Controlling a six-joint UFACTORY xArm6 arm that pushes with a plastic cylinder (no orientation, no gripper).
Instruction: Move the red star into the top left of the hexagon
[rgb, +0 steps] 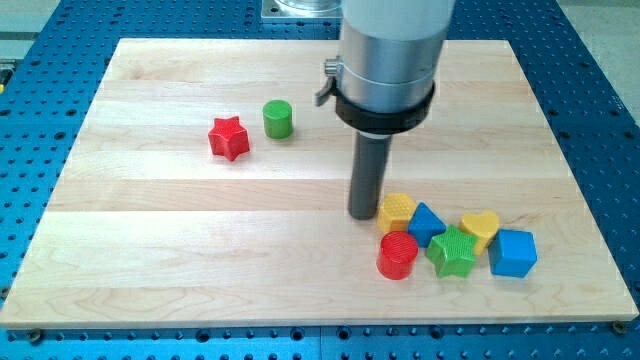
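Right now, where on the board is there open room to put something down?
Open: the view's left and bottom-left, below the red star and green cylinder; also the top right. Crowded: bottom right, where my tip touches the yellow hexagon cluster.

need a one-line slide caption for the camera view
Tip sits just left of the yellow hexagon in the lower-right cluster; red star and green cylinder lie apart, upper left.

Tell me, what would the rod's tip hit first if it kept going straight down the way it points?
My tip points straight down, so it would meet the wooden board first; it already looks to be on it. The yellow hexagon sits just to its right in the view, seemingly touching.
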